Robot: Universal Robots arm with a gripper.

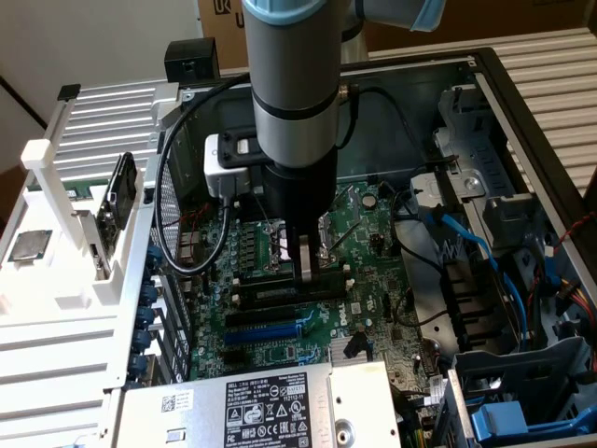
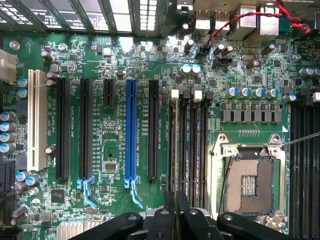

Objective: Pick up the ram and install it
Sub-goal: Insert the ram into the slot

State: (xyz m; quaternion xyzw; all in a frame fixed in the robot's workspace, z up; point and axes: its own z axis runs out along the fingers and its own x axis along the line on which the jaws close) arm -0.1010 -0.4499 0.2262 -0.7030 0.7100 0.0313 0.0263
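Brown cardboard boxes [image 1: 504, 28] behind, white slatted surface [image 1: 56, 355] alongside.

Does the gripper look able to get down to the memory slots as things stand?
Probably yes: the gripper hangs right above the memory slots, beside the empty processor socket, and nothing lies between them.

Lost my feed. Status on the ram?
Gripper shut on ram, down at memory slots. It stands edge-on in end slot. Neighbouring slots empty.
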